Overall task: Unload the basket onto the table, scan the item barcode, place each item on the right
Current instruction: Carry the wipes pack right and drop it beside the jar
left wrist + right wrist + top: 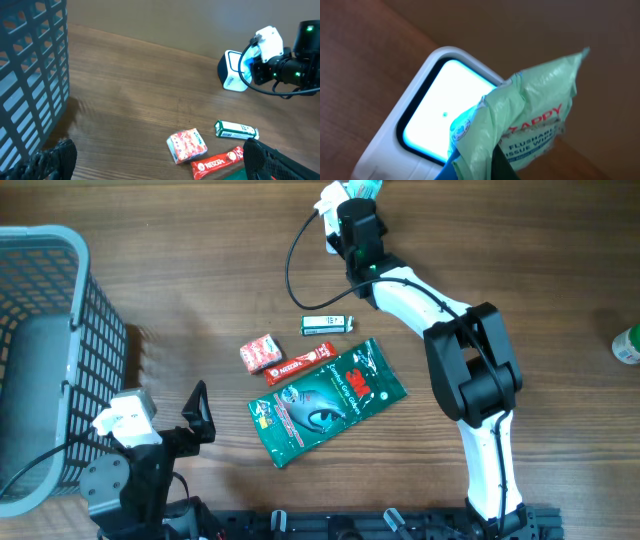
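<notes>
The grey plastic lattice basket (40,330) stands at the table's far left. Beside it, at the near edge, the left gripper (198,418) hangs above bare wood with its black fingers (52,159) spread wide and nothing between them.

Four loose goods lie at mid-table:
- a small red-and-white printed packet (260,352);
- just right of it, a red Nescafé stick sachet (298,364), lying slanted;
- behind the sachet and apart from it, a small white-and-green carton (328,324), on its side;
- nearest the front, a dark green 3M foil pouch (325,400), flat and slanted, its upper edge just beside the sachet.

At the table's far side, the right gripper (352,198) is pinched onto a pale green soft pack of flushable wipes (530,125). The pack is off the table, crumpled, directly before the lit window of the white rounded scanner block (420,120), covering part of that window. Whether pack and scanner touch cannot be told.

A green-and-white bottle (627,345) sits at the right edge, partly cut off.
</notes>
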`<state>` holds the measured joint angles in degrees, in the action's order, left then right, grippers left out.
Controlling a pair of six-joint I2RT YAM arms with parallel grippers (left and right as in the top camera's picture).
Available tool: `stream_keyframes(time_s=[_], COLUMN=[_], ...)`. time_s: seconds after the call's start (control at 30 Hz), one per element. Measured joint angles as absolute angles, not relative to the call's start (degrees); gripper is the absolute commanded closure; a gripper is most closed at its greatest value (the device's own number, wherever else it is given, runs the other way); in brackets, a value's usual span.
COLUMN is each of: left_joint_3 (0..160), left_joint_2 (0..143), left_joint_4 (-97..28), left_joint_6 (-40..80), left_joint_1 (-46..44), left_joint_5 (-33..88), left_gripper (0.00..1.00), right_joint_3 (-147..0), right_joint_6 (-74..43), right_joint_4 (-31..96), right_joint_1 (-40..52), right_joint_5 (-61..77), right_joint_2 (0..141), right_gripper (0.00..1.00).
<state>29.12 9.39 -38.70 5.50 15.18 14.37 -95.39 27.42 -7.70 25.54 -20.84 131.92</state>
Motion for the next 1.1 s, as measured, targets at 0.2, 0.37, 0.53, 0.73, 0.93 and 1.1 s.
stream_keyframes(time_s=[0.2,0.37,0.53,0.73,0.93,1.1], left_joint_3=[29.12,29.12,29.12,29.12,29.12,29.12], left_joint_2=[9.39,9.39,9.39,9.39,9.39,9.39], left_joint_4=[-38.65,-38.63,-38.63,-38.65,-38.68,-38.63], left_joint_6=[5.50,5.50,5.50,5.50,5.50,5.50], left_joint_1=[15.18,15.18,15.18,15.18,15.18,15.18], left_joint_5=[14.39,14.37,14.37,14.37,14.39,14.37], left_gripper=[0.00,0.00,0.00,0.00,0.00,0.00], right_joint_3=[-97.30,-98.72,-98.41,-97.97,-101.27,-107.66], right_joint_6=[13.85,1.19,-3.36,-5.80,-9.41,-13.10], right_joint_4=[20.43,37.39,35.62,35.81,39.27,45.98], right_joint_1=[24.95,13.37,-12.12,-31.27,-30.89,-29.12], right_joint_5=[-20.86,-20.49,-17.28,-8.64,-4.99,15.75], right_joint_2=[119.15,113.36,115.20,126.54,127.70,117.54], right_gripper=[0.96,0.96,0.96,0.55,0.00,0.00])
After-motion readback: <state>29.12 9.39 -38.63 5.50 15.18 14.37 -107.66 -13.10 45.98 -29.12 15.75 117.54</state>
